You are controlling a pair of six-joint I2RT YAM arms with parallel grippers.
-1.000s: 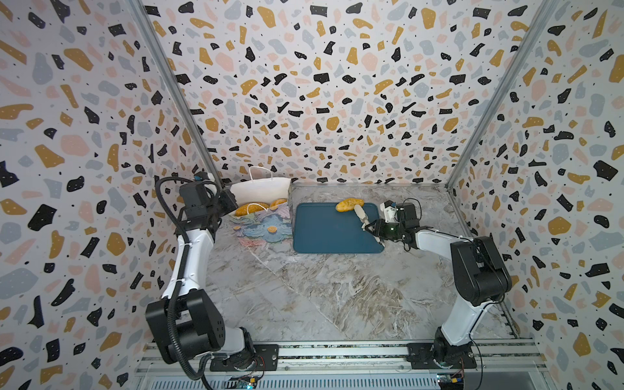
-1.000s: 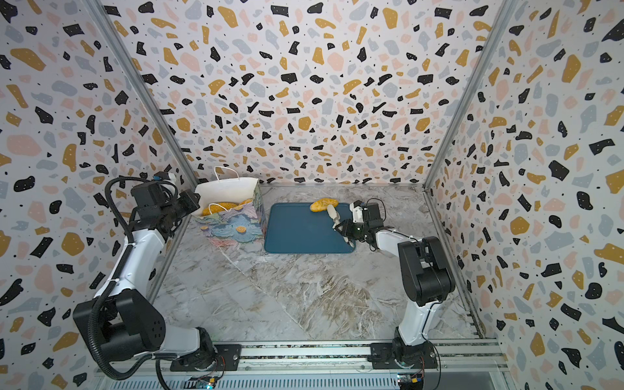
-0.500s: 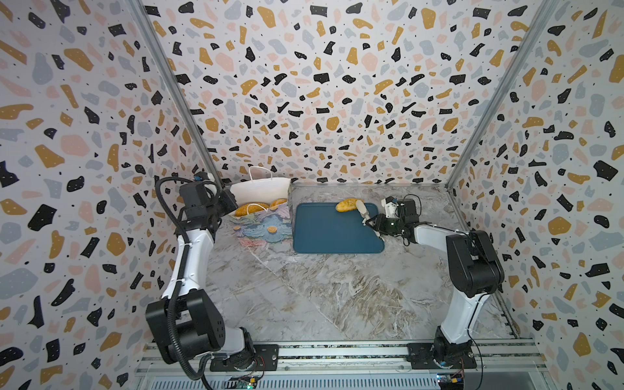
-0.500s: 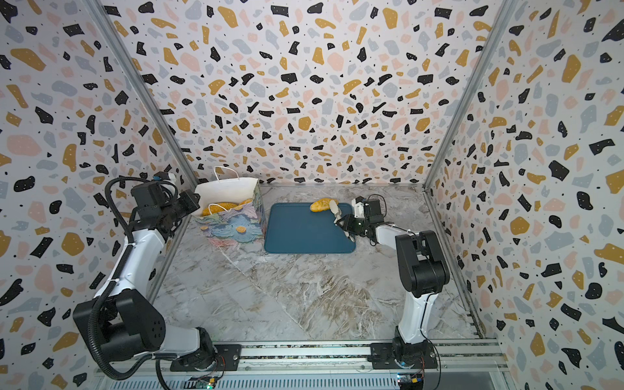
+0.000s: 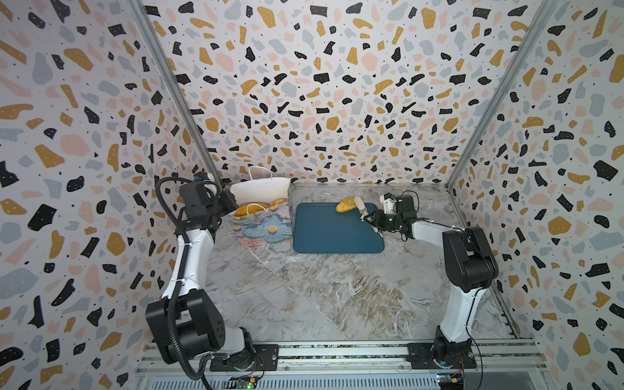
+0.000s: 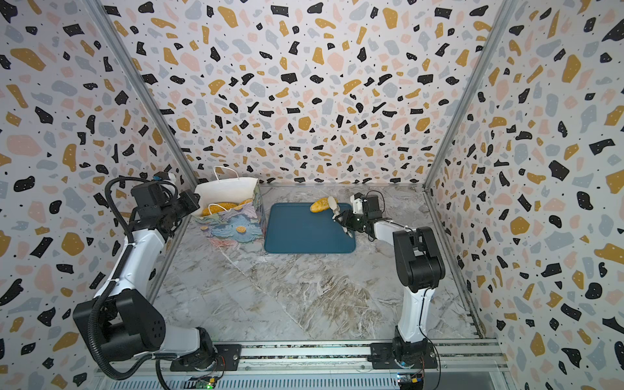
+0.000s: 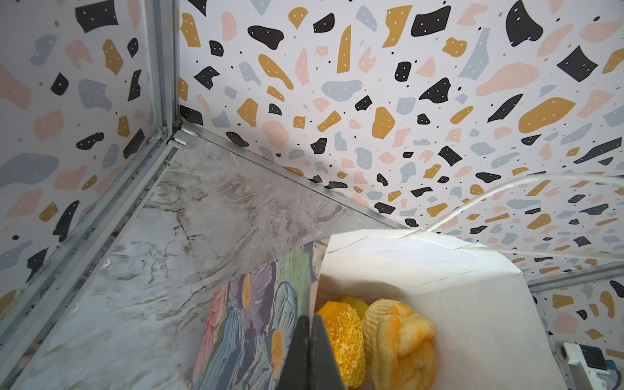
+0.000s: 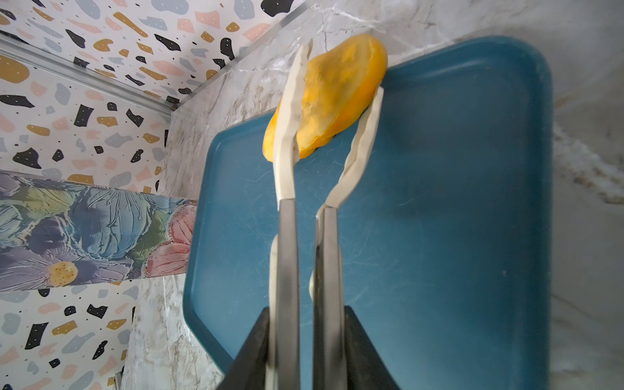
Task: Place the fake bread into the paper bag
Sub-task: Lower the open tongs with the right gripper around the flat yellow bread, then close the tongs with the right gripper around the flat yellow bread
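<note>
Fake bread (image 5: 345, 205), the last roll in sight, perches on the blue tray (image 5: 337, 236) at its 12 o'clock rim. The right gripper (image 8: 342, 69) holds a pair of pale-tipped tongs (image 8: 287, 135), their arms either side of it, seemingly set to lift. At the tray's 9 o'clock stands the paper bag (image 5: 266, 226), other breads (image 7: 371, 334) already inside. The left gripper (image 7: 310, 319), jaws together, pinches the bag's rim, likely to keep the mouth open and steady.
</note>
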